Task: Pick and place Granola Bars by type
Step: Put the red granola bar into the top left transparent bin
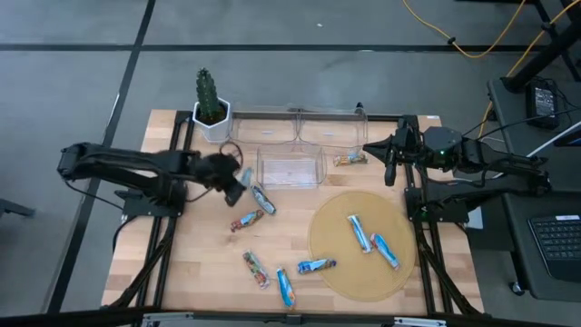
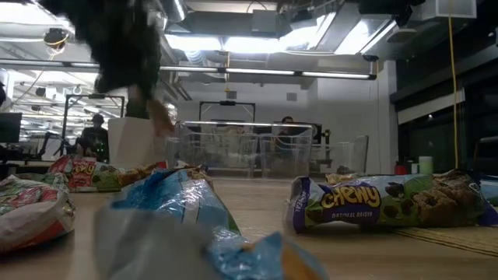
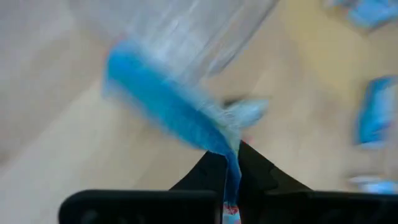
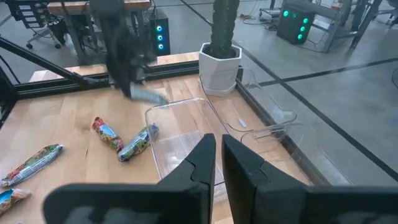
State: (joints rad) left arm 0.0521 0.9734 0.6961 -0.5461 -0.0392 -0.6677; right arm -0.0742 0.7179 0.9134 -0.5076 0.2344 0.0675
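Observation:
My left gripper (image 1: 240, 183) hangs over the table just left of the middle clear bin (image 1: 290, 167), shut on a bright blue bar (image 3: 161, 102), which the right wrist view shows too (image 4: 149, 94). A silver-blue bar (image 1: 263, 198) and a red bar (image 1: 247, 220) lie flat below it. More bars lie near the front edge (image 1: 256, 269), (image 1: 286, 287), (image 1: 316, 266). Two blue ones (image 1: 360, 232), (image 1: 385, 250) rest on the round mat (image 1: 336, 272). A greenish-gold bar (image 1: 349, 159) lies by the bins. My right gripper (image 4: 219, 155) waits shut at the table's right, far side. My left gripper pinches the blue bar by its crimped end (image 3: 232, 163) between the two fingers (image 3: 208, 174), coming from above and slanting down. The rest of the wrapper sticks out beyond the fingers. The bar is lifted clear of the table beside the bin's near-left corner (image 4: 152, 112).
Two more clear bins (image 1: 265, 127), (image 1: 331, 127) stand along the far edge. A potted cactus (image 1: 211, 104) sits at the far left corner. In the low view a green Chewy bar (image 2: 389, 204) and a blue bar (image 2: 179, 202) lie close to the camera.

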